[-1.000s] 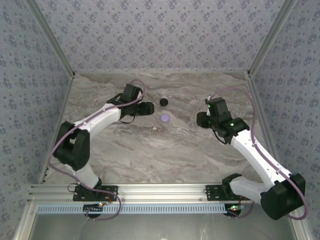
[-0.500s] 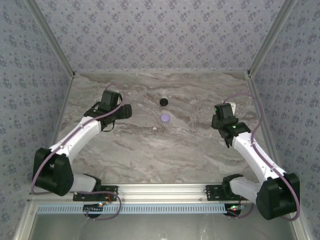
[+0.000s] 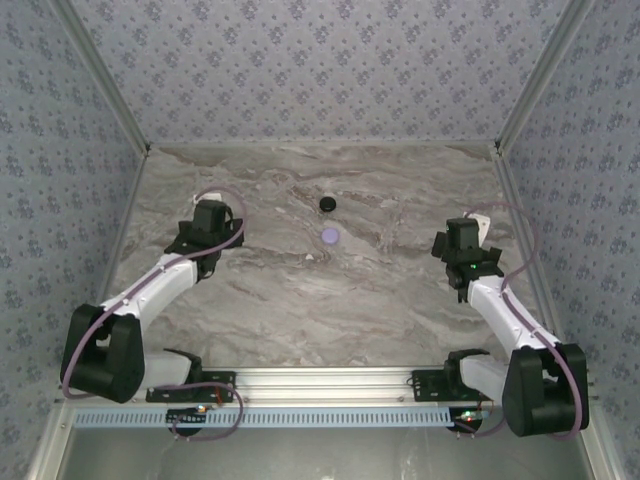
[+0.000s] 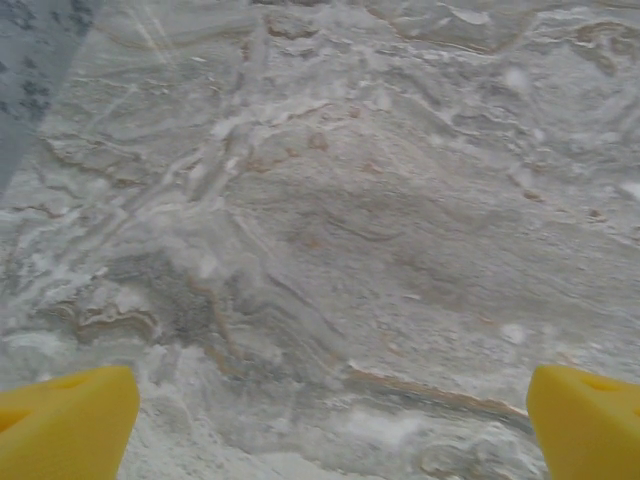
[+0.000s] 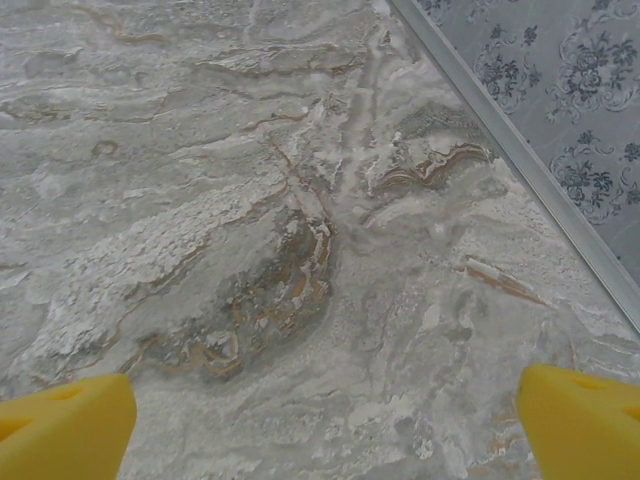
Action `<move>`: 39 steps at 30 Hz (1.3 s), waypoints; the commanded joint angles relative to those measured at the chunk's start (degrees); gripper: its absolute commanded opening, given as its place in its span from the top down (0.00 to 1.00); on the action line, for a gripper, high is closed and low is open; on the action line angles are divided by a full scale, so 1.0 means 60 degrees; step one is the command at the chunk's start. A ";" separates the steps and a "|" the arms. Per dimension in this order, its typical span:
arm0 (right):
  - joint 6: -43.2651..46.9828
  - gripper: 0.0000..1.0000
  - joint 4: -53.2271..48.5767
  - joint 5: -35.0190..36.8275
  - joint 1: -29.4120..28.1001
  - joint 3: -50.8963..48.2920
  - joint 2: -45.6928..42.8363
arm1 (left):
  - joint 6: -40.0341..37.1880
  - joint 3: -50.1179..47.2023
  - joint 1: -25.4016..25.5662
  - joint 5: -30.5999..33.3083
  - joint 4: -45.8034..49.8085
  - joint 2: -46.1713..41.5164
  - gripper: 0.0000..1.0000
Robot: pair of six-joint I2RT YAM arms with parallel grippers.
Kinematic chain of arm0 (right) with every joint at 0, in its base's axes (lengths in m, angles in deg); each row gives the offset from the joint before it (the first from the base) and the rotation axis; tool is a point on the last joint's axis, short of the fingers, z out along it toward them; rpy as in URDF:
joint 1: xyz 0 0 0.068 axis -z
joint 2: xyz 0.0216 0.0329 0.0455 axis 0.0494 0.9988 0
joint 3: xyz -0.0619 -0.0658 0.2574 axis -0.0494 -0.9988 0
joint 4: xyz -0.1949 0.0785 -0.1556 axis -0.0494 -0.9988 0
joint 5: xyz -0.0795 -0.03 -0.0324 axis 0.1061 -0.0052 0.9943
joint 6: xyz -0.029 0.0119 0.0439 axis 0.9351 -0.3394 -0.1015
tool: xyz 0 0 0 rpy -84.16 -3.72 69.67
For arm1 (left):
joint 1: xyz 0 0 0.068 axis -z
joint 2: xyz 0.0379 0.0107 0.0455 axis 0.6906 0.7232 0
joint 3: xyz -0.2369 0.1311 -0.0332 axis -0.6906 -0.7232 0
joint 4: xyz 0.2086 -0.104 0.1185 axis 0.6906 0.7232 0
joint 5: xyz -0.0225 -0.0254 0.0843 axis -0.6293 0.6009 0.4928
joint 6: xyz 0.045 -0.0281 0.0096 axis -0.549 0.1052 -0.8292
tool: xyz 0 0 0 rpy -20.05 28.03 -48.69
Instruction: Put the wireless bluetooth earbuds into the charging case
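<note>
Both arms are sitting far out at the sides of the counter [image 3: 300,300]. The left gripper [image 3: 212,222] is hanging over bare marble on the left side. The right gripper [image 3: 465,245] is hanging over bare marble close to the right wall. Both are spread wide and are holding nothing. In each wrist view the yellow fingers [image 4: 65,425] are poking in at the two bottom corners, with just counter between them.

Two round cases are sitting in the middle, toward the back. The lilac case [image 3: 330,236] is lying closer to the arms. The black case [image 3: 327,203] is lying just behind it, and the two are not touching. The earbuds are too tiny to pick out from above, so I cannot tell if they are tucked inside the cases.

The lilac case is lying between the two grippers, about level with them. It is off to the right of the left gripper and off to the left of the right gripper. The left one is looking a little nearer, but only a little. Both cases are well apart from either gripper. The cases are round, so no side is looking easier to reach. I am guessing the job is nearly over.
</note>
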 commanded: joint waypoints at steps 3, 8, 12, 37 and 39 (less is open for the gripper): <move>0.0029 0.00 0.1653 0.0242 0.0354 -0.0426 0.0358 | -0.0814 -0.0811 -0.0072 0.1630 -0.2141 -0.0173 0.01; 0.0178 0.00 0.2677 0.0001 0.0654 -0.0603 0.0938 | -0.1093 -0.1443 -0.0579 0.1429 -0.3298 0.0047 0.01; 0.0393 0.00 0.3611 -0.0870 0.0971 -0.0709 0.1410 | -0.1857 -0.2054 -0.0862 0.0350 -0.4813 0.0445 0.01; 0.2147 0.00 0.8670 -0.3352 0.1395 -0.1977 0.3048 | -0.2082 -0.3441 -0.2536 -0.3464 -0.8626 0.1644 0.01; 0.2209 0.00 0.8990 -0.3445 0.1380 -0.2082 0.3189 | -0.2128 -0.3539 -0.2578 -0.3676 -0.8988 0.1854 0.01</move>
